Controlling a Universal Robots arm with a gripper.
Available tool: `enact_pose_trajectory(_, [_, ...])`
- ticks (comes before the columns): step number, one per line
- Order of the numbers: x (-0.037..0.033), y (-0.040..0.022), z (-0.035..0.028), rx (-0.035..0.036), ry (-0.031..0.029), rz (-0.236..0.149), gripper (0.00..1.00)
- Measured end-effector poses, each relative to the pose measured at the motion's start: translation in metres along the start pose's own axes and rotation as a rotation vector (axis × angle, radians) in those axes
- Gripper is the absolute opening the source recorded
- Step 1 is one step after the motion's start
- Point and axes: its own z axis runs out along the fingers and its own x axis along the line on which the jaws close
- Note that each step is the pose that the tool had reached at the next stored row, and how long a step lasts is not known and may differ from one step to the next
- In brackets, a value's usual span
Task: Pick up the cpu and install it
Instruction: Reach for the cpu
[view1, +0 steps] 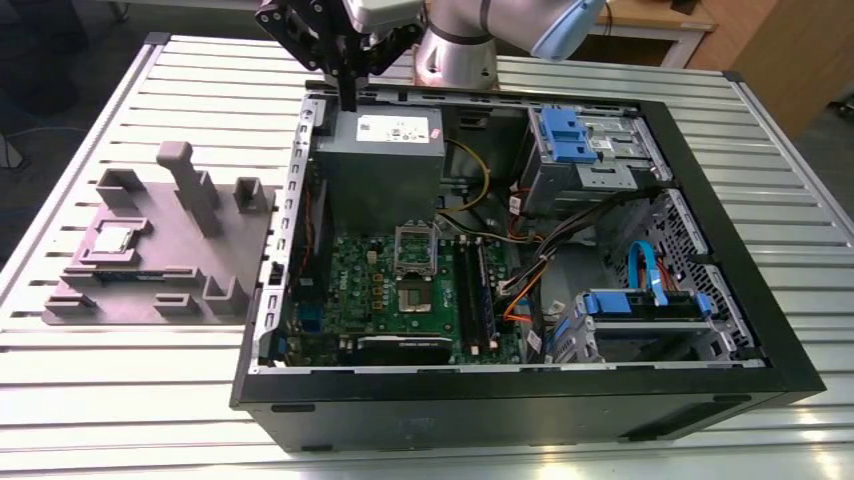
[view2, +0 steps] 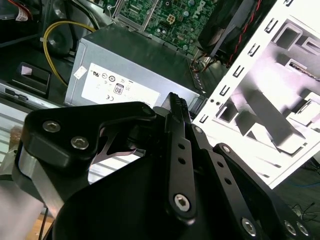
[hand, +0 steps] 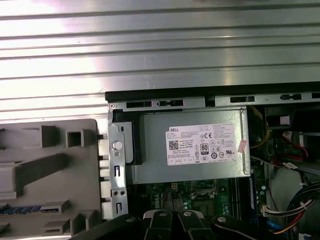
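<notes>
The cpu (view1: 115, 239), a small silvery square chip, lies in a recess of the grey holder block (view1: 160, 290) on the table, at the exterior view's left of the open computer case (view1: 534, 400). My gripper (view1: 350, 103) hangs shut and empty over the case's far wall, just above the grey power supply (view1: 378, 150), well away from the cpu. In the second wrist view the gripper's (view2: 174, 99) fingers are pressed together with the power supply (view2: 125, 70) beyond them. The motherboard's socket (view1: 416, 297) lies open inside the case.
The case lies on its side on a slatted metal table (view1: 120, 400). Inside are black memory sticks (view1: 477, 290), drive cages with blue clips (view1: 574, 140), and loose cables (view1: 527, 290). Upright posts (view1: 180, 175) rise from the holder block. The arm's base (view1: 454, 50) stands behind the case.
</notes>
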Motion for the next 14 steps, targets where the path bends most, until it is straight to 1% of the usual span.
enact_pose_trajectory(5, [0.0023, -0.0002, 0.0000, 0.0000, 0.0000, 0.000, 0.10])
enact_pose_trajectory(14, [0.0044, -0.0003, 0.0001, 0.0000, 0.0000, 0.000, 0.10])
